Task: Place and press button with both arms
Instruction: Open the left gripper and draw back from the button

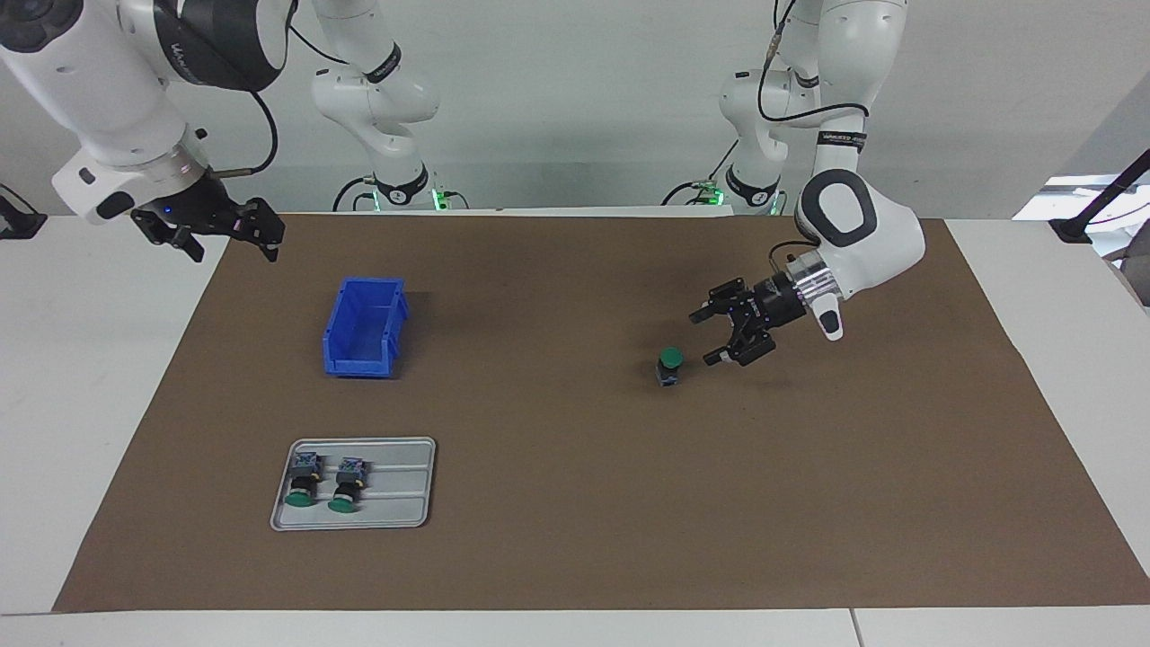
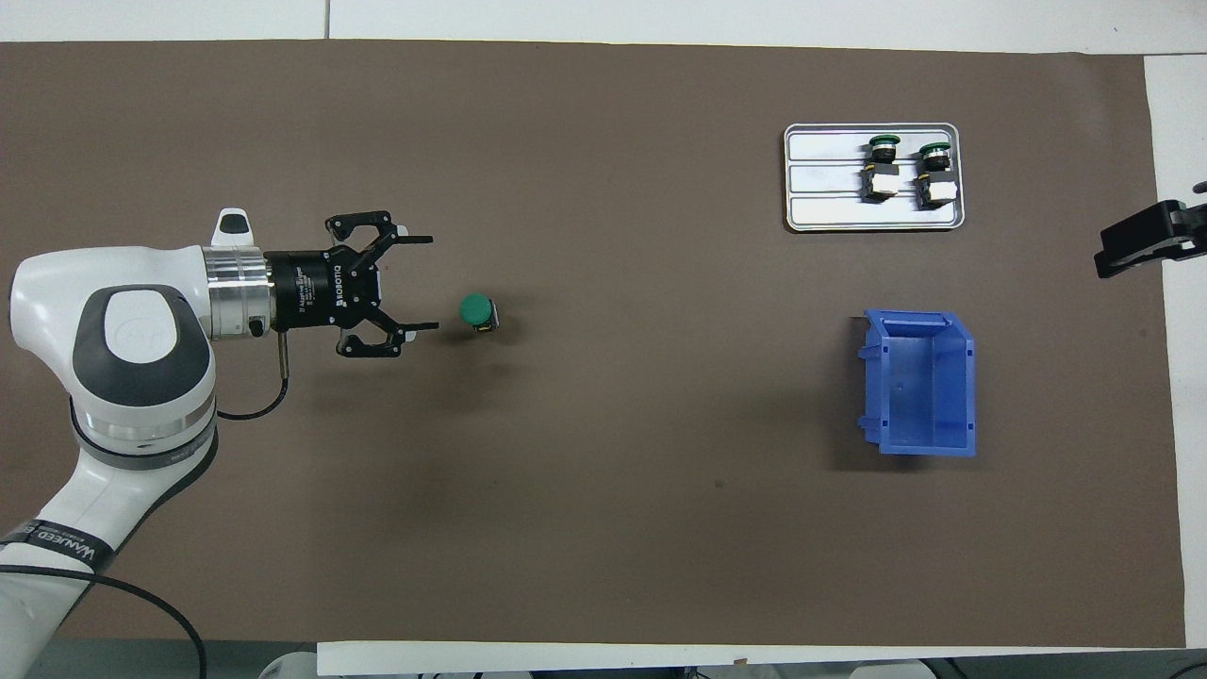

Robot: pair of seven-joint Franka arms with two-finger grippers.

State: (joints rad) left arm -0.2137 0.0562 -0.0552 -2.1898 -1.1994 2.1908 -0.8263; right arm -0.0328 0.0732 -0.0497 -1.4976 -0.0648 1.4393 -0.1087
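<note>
A green-capped button (image 1: 668,367) (image 2: 477,310) stands upright and alone on the brown mat (image 1: 575,503), toward the left arm's end. My left gripper (image 1: 703,339) (image 2: 431,283) hangs open well above the mat beside the button, apart from it and holding nothing. Its fingers point at the button. My right gripper (image 1: 235,247) (image 2: 1146,250) waits open and empty over the mat's edge at the right arm's end. Two more such buttons (image 1: 302,481) (image 2: 882,165) lie on their sides in a grey tray (image 1: 395,512) (image 2: 820,189).
A blue bin (image 1: 364,328) (image 2: 919,382) stands empty on the mat, nearer to the robots than the tray. Two slimmer white arms (image 1: 386,90) with green-lit bases stand at the robots' end. White tabletop (image 1: 108,404) borders the mat.
</note>
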